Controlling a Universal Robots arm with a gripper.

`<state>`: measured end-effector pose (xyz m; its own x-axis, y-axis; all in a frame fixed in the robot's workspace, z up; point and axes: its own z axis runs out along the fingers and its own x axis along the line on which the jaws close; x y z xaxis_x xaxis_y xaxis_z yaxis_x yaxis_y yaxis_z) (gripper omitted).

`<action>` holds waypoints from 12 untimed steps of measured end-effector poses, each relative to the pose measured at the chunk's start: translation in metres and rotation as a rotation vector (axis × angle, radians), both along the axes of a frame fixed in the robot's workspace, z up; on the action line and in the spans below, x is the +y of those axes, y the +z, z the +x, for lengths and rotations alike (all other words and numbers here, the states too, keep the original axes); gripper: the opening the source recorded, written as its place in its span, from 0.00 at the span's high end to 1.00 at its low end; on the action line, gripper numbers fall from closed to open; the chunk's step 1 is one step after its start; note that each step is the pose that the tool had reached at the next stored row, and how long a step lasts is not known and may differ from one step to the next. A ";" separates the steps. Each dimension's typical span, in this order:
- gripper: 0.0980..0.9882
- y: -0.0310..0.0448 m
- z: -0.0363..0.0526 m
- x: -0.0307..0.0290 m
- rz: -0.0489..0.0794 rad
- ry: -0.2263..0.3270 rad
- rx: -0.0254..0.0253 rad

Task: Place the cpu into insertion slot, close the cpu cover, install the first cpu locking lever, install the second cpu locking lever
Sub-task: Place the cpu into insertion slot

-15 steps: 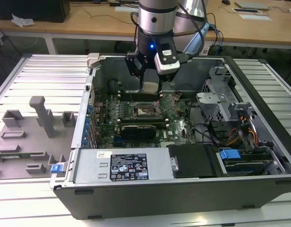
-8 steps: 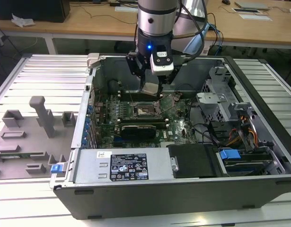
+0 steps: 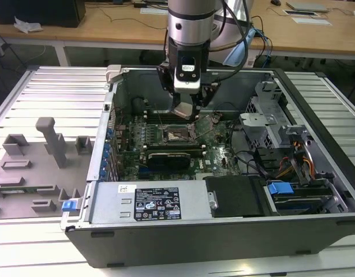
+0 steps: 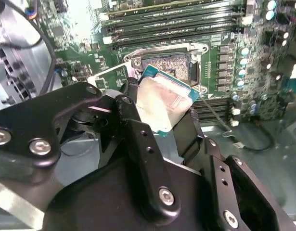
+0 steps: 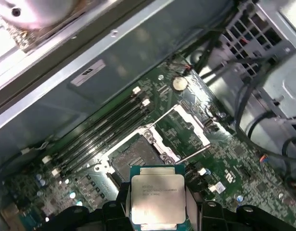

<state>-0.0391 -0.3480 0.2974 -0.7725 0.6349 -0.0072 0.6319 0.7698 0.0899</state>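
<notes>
Gripper (image 5: 157,208): closed on the chip (image 5: 156,196). Its two black fingers (image 4: 143,144) press on opposite edges, and the pale metal face points up toward the wrist. The chip hangs clear of the board and is not yet seated.

Socket (image 5: 136,156): open and empty, with its dark contact bed exposed. In both wrist views it lies just beyond and below the held chip, with their near edges almost overlapping. The placement depends on this offset, a short distance forward and down.

Alignment: the chip's edges run at an angle to the socket's silver rim. It appears to be out of square with the socket, though from these angles I cannot tell whether this is a turn or a tilt.

Cover (image 5: 185,126): folded back on the socket's right side, leaving the opening unobstructed.

Surroundings: the memory slots (image 5: 99,132) run alongside the socket on the circuit board (image 5: 229,161). All of this sits inside the open computer case (image 3: 165,234), and the arm reaches down from above.
</notes>
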 end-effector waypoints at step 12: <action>0.50 -0.0129 0.0000 0.0000 0.000 -0.425 0.0000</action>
